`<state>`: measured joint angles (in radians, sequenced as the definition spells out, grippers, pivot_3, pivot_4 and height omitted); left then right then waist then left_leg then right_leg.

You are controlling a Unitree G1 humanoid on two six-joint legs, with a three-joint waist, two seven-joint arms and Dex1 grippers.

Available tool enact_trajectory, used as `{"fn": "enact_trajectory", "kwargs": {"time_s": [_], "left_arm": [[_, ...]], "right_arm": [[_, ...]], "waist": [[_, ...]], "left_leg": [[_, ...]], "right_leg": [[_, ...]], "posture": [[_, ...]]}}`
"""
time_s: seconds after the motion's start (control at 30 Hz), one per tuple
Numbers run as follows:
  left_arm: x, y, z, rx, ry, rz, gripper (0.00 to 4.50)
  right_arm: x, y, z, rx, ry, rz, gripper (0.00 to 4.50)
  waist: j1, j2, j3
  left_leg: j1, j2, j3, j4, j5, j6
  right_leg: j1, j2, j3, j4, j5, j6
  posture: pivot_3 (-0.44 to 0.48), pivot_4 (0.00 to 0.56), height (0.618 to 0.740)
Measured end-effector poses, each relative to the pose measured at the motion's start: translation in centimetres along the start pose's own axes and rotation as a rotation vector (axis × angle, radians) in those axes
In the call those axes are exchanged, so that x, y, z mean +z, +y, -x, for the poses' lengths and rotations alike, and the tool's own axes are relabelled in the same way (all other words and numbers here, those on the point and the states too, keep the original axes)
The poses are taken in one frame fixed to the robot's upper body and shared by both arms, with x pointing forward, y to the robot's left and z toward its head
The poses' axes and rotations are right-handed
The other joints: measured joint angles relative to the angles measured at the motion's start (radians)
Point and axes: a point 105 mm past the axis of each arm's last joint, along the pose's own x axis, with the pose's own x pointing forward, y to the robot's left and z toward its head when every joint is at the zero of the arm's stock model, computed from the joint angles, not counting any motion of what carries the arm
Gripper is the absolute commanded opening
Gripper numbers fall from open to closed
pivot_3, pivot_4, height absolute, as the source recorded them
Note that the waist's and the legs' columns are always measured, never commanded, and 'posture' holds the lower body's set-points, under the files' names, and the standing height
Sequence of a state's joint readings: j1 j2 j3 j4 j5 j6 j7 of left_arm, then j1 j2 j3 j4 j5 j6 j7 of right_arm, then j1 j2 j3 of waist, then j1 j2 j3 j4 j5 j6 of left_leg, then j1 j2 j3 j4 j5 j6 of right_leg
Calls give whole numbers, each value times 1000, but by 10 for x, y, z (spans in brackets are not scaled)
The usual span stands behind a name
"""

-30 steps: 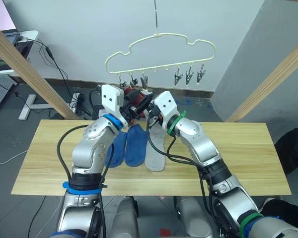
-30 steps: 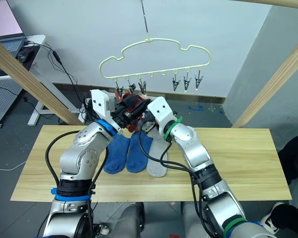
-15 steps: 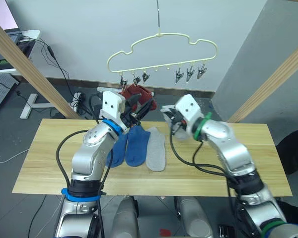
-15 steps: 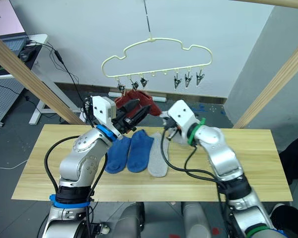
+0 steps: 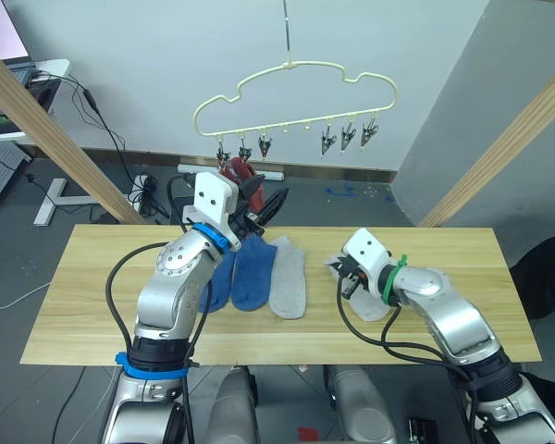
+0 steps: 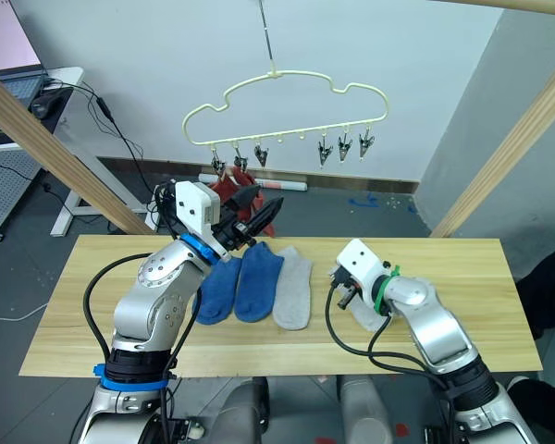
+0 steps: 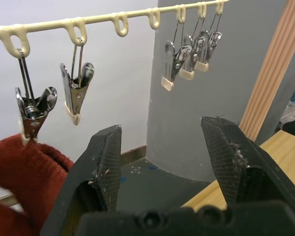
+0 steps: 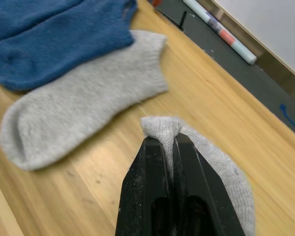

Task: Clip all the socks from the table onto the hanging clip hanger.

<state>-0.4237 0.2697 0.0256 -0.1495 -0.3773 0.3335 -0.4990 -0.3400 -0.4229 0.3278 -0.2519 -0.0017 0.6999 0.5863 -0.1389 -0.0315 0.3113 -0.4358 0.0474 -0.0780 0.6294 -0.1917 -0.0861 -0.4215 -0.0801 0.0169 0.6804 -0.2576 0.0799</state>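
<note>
— Our right claw (image 8: 169,142) pinches the grey sock (image 8: 214,162) by its cuff on the tabletop (image 5: 92,305), laying it down.
— Left claw (image 7: 162,152) waits spread beneath the hanger (image 5: 296,92), beside a clipped red sock (image 7: 24,172).

Left hand (image 5: 276,203): raised, forearm angled upward, fingers spread apart, empty. Right hand (image 6: 339,278): low, elbow bent, fingers (image 8: 155,162) pinched together.

Blue, grey, rust-red socks (image 5: 256,271); pale-yellow hanger (image 5: 296,94)
</note>
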Motion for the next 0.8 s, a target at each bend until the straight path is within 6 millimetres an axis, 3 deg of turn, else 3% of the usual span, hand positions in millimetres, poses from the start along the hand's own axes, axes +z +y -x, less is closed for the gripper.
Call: {"fn": "enact_trajectory", "kwargs": {"time_s": [0.07, 0.2, 0.37, 0.53, 0.8], "left_arm": [[0, 0, 0, 2, -1, -6, 2888], [0, 0, 0, 4, -5, -17, 2888], [0, -3, -2, -4, -6, -31, 2888], [2, -3, -4, 14, -29, -55, 2888], [6, 2, -20, 136, -100, -95, 2888]], "right_arm": [[-7, 3, -4, 3, 17, 11, 1060], [-26, 7, -9, 0, 60, -2, 2543], [-29, 9, -8, 4, 42, -16, 4237], [-17, 4, 6, -23, -54, -24, 4237], [30, 9, 26, -23, -259, 42, 4237]], "waist": [[0, 0, 0], [1, 0, 0], [1, 0, 0], [1, 0, 0], [0, 0, 0]], "left_leg": [[0, 0, 0, 0, 0, 0], [0, 0, 0, 0, 0, 0], [0, 0, 0, 0, 0, 0], [0, 0, 0, 0, 0, 0], [0, 0, 0, 1, 0, 0]], "right_leg": [[0, 0, 0, 0, 0, 0], [0, 0, 0, 0, 0, 0], [0, 0, 0, 0, 0, 0], [0, 0, 0, 0, 0, 0], [0, 0, 0, 0, -2, 4]], "posture": [[-225, 286, 689], [-224, 285, 689], [-229, 287, 689], [-235, 289, 689], [-262, 295, 689]]}}
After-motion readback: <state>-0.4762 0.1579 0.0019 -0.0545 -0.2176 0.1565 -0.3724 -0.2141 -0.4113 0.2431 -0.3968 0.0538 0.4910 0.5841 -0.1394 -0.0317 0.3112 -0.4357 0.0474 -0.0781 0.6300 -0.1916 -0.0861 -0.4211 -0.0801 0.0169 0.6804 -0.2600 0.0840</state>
